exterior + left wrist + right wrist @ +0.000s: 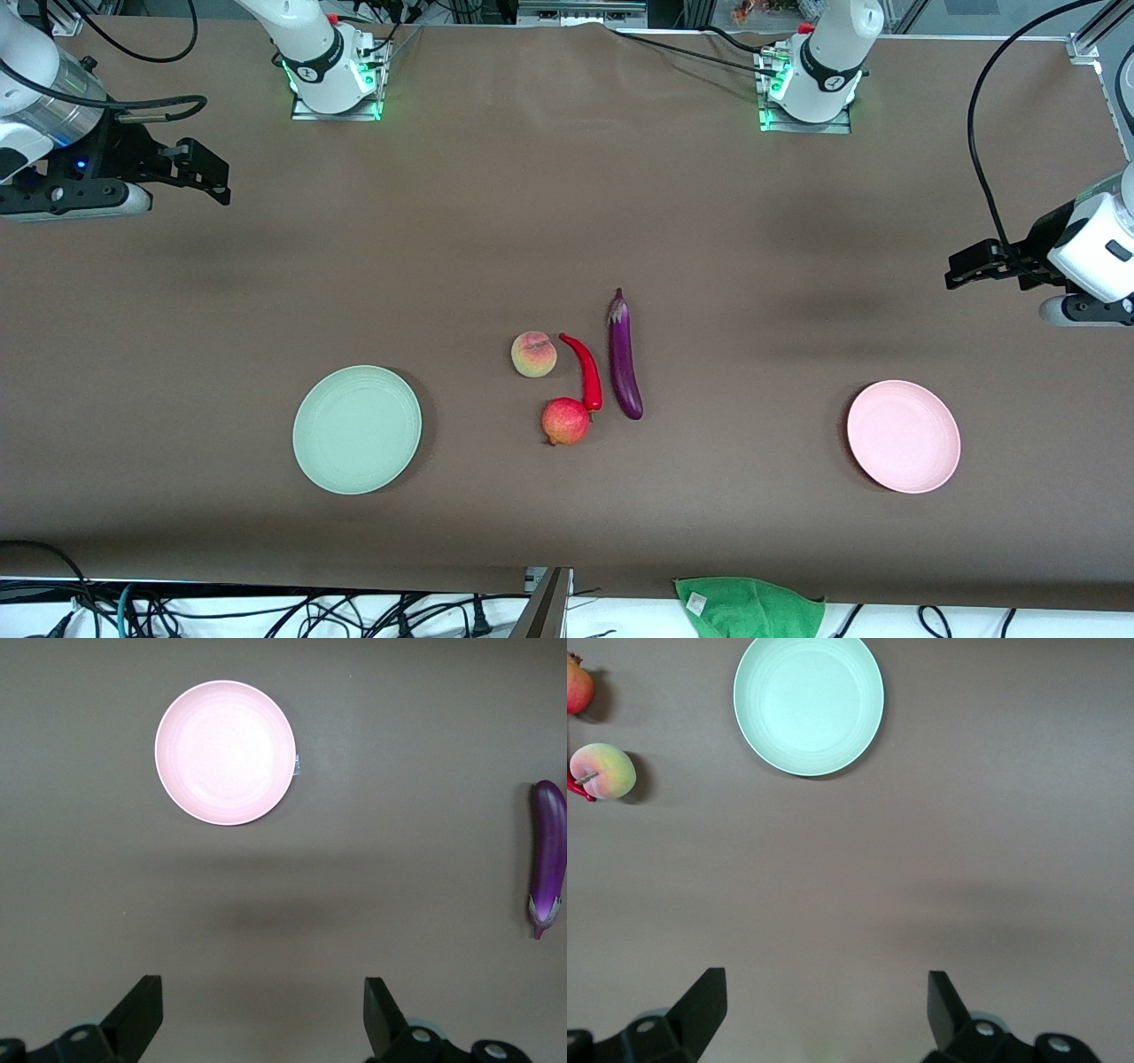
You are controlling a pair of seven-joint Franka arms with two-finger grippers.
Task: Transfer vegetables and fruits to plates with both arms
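Note:
A purple eggplant [624, 356], red chili pepper [586, 371], peach [533, 354] and red pomegranate [565, 422] lie together mid-table. The mint green plate [357, 429] lies toward the right arm's end, the pink plate [903, 436] toward the left arm's end; both are bare. My right gripper [208, 173] is open and empty, up over bare table at its end. My left gripper [966, 266] is open and empty, up over bare table at its end. The left wrist view shows the pink plate [225, 752] and eggplant [547, 853]. The right wrist view shows the green plate [808, 703], peach [603, 771] and pomegranate [578, 686].
A bright green cloth [749, 606] lies off the table's edge nearest the front camera. Cables hang along that edge. The arm bases [335, 75] stand along the table's farthest edge.

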